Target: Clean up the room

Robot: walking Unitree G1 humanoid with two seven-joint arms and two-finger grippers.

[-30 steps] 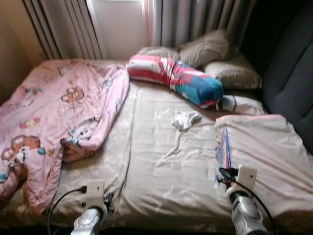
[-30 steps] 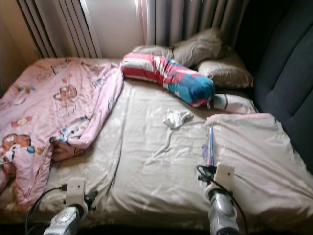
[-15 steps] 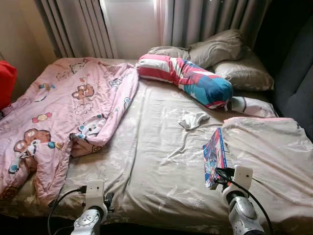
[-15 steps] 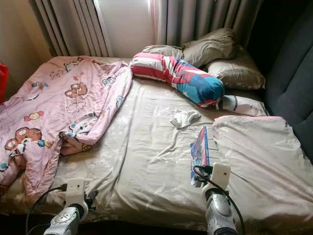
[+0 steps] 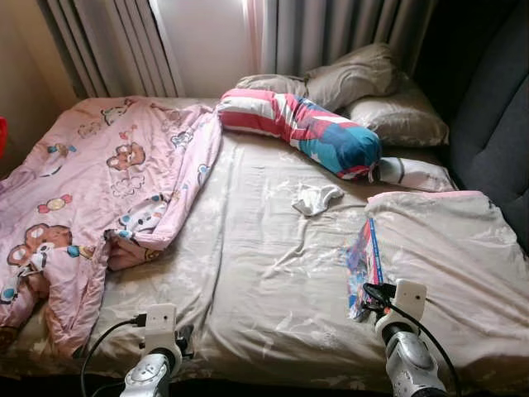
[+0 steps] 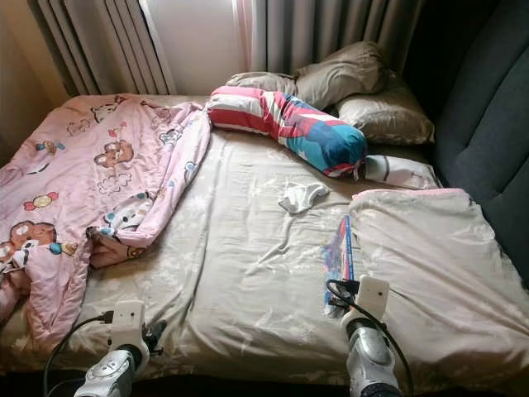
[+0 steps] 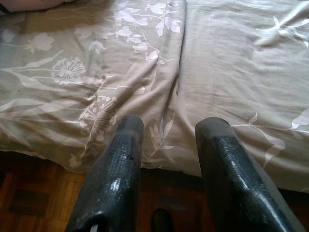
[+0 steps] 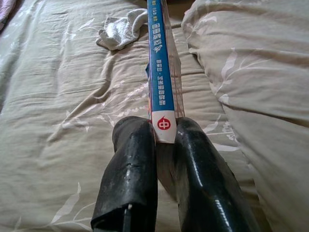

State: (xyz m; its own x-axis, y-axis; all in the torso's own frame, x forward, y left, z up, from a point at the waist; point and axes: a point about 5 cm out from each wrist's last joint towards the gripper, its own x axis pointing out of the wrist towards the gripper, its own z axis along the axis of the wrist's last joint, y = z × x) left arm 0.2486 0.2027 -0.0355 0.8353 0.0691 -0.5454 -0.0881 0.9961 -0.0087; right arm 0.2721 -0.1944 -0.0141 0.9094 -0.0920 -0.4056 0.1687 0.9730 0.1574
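Right wrist view had the right gripper [image 8: 166,140] clamped on the thin blue-spined book [image 8: 161,72] — its long axis running straight out from the fingers, edge-up over the beige floral bedsheet [image 8: 72,121] — toward the crumpled white sock [image 8: 120,30].
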